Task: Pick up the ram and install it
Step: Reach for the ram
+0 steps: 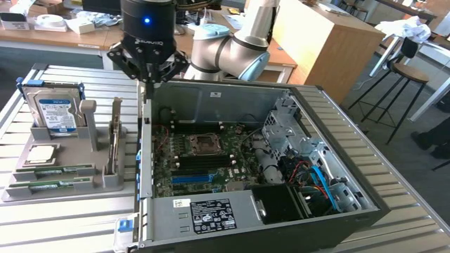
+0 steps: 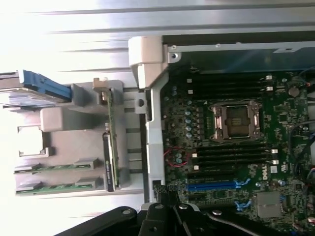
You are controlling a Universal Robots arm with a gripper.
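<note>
Two thin green circuit-board ram sticks (image 1: 63,169) lie in the grey plastic tray (image 1: 70,151): likely light, stiff and fragile, best pinched by their long edges. Black pincer (image 1: 149,95), fingers together and empty, hangs beside that tray.

The arm (image 1: 246,31) is a silver-grey tube with rounded joints and a pale blue cap (image 1: 211,30). Its black wrist housing (image 1: 147,16) carries a small blue light (image 1: 146,21) and white lettering (image 1: 147,42). Below sits a black gripper (image 1: 149,79) built of bolted links.
</note>
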